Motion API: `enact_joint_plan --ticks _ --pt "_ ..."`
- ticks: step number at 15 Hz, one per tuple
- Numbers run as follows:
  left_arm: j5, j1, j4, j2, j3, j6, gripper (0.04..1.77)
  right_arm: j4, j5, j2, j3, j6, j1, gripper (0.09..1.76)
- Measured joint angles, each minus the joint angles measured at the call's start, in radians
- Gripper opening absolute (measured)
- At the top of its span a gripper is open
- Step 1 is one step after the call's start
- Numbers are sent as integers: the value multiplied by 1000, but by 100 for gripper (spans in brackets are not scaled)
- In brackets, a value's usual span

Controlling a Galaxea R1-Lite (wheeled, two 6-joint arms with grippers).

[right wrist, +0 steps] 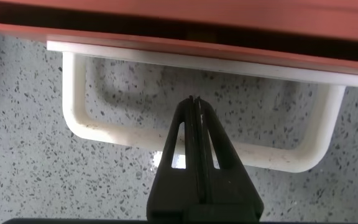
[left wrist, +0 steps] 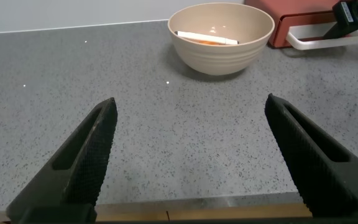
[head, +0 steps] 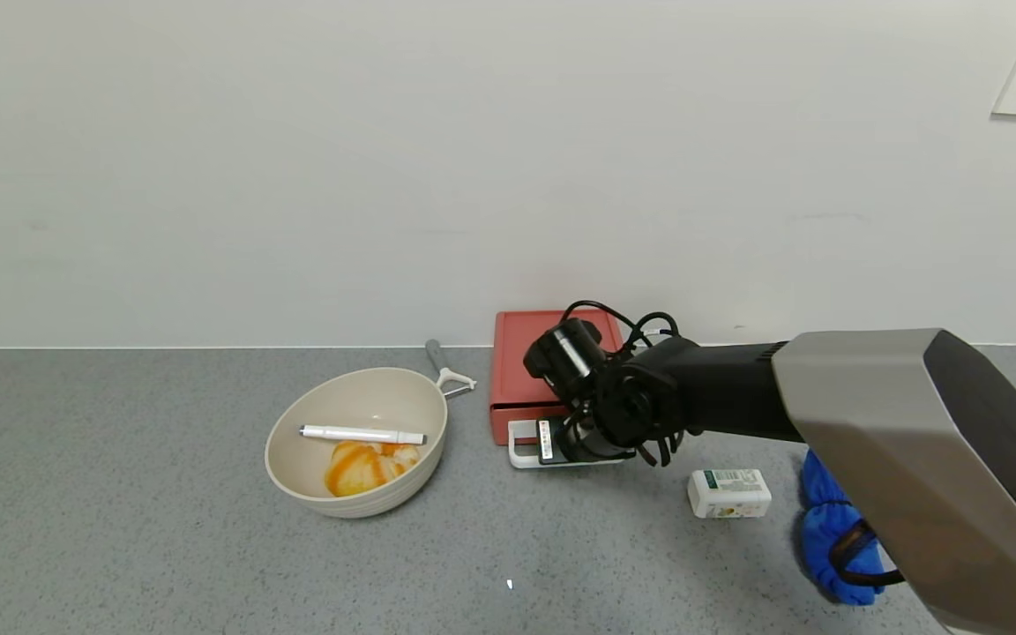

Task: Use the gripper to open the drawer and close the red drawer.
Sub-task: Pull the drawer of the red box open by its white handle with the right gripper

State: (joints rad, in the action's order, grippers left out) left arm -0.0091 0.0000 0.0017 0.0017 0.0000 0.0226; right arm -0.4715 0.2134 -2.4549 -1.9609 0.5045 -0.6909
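Observation:
The red drawer (head: 533,357) stands against the back wall, with its white loop handle (head: 526,451) facing the front. In the right wrist view the handle (right wrist: 104,132) sticks out over the counter from the red drawer front (right wrist: 179,31). My right gripper (right wrist: 195,99) is shut with nothing between its fingers. They cross over the handle's front bar, and their tip lies within the loop. In the head view the right gripper (head: 574,445) sits over the handle, mostly hidden by its wrist. My left gripper (left wrist: 190,109) is open and empty above the counter near its front edge.
A beige bowl (head: 356,441) left of the drawer holds a white pen (head: 362,434) and an orange object. A peeler (head: 448,370) lies behind the bowl. A white box (head: 728,492) and a blue cloth (head: 830,529) lie right of the handle.

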Motion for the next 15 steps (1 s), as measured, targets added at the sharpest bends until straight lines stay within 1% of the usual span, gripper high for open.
enact_joint_plan --ticks 4,7,10,15 --pt "0 0 0 0 0 0 172 -6 -2 14 37 16 -8 12" --pt "0 0 0 0 0 0 172 -4 -2 40 93 30 -20 12" --pt "0 0 0 0 0 0 172 -4 -27 72 152 33 -29 12" --pt "0 0 0 0 0 0 172 -4 -32 124 239 80 -57 12"
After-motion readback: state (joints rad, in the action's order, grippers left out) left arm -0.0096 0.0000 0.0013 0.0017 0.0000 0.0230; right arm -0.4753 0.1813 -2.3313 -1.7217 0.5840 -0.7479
